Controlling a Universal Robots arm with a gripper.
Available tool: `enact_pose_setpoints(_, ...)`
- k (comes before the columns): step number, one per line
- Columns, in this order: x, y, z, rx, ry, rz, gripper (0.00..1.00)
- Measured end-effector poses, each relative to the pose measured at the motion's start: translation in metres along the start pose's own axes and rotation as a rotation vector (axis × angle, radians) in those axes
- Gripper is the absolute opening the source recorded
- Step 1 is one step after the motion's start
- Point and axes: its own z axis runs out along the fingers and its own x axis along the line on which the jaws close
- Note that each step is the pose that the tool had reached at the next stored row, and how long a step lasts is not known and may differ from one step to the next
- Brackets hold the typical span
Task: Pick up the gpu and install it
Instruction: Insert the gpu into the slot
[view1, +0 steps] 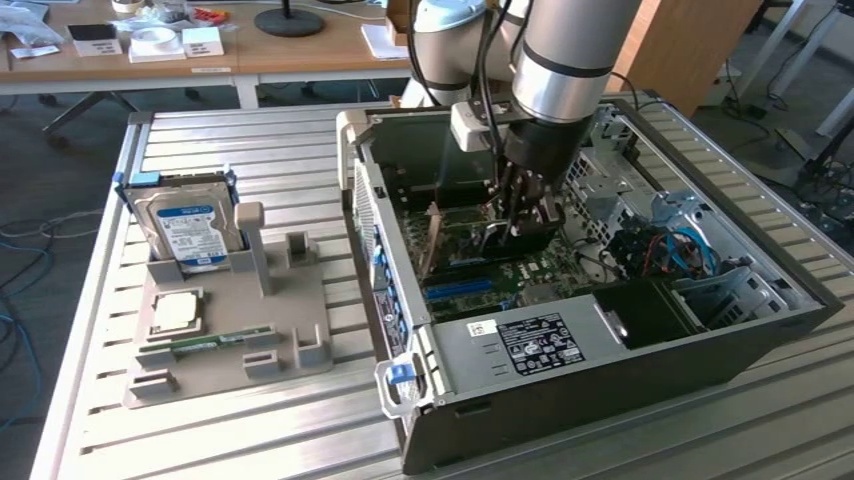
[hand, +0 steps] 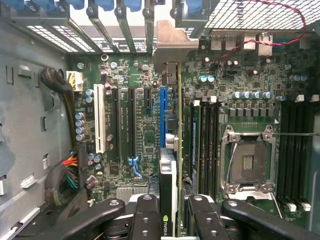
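We've got the tool (view1: 523, 215) down inside the open case (view1: 641, 390), clamped on the gpu (hand: 171, 165). It's tight in there: memory slots (hand: 205, 145) just beside the card, case walls all round, cables (view1: 687, 250) nearby. There's plenty of room above the case and on the bench (view1: 240, 140).

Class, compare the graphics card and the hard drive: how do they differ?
The graphics card is inside the computer case, gripped by the claw; the hard drive stands outside in a grey holder, untouched. The card is dark; the drive is silver with a blue label. Both stand on edge.
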Motion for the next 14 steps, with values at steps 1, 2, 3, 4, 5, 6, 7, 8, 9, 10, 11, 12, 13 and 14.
enact_pose_setpoints(1, 0.0000, 0.0001, 0.0008, 0.0000, 0.0000, 0.000, 0.27)
enact_pose_setpoints(2, 0.0000, 0.0002, 0.0016, 0.0000, 0.0000, 0.000, 0.27)
enact_pose_setpoints(3, 0.0001, 0.0004, 0.0025, 0.0000, 0.0001, 0.000, 0.27)
enact_pose_setpoints(4, 0.0001, 0.0005, 0.0031, 0.0000, 0.0000, 0.000, 0.27)
enact_pose_setpoints(5, 0.0001, 0.0005, 0.0031, -0.0001, 0.0002, 0.000, 0.27)
enact_pose_setpoints(6, 0.0001, 0.0005, 0.0031, -0.0001, 0.0002, 0.000, 0.27)
enact_pose_setpoints(7, 0.0001, 0.0005, 0.0031, -0.0001, 0.0003, 0.000, 0.27)
enact_pose_setpoints(8, 0.0001, 0.0005, 0.0031, -0.0001, 0.0002, 0.000, 0.27)
enact_pose_setpoints(9, 0.0001, 0.0005, 0.0032, 0.0000, 0.0001, 0.000, 0.27)
enact_pose_setpoints(10, 0.0001, 0.0007, 0.0035, 0.0000, -0.0001, 0.000, 0.27)
enact_pose_setpoints(11, 0.0001, 0.0009, 0.0042, 0.0002, -0.0005, 0.000, 0.27)
enact_pose_setpoints(12, 0.0001, 0.0013, 0.0049, 0.0001, -0.0003, 0.000, 0.27)
enact_pose_setpoints(13, 0.0002, 0.0016, 0.0055, 0.0000, 0.0001, 0.000, 0.27)
enact_pose_setpoints(14, 0.0003, 0.0020, 0.0065, 0.0000, 0.0000, 0.000, 0.27)
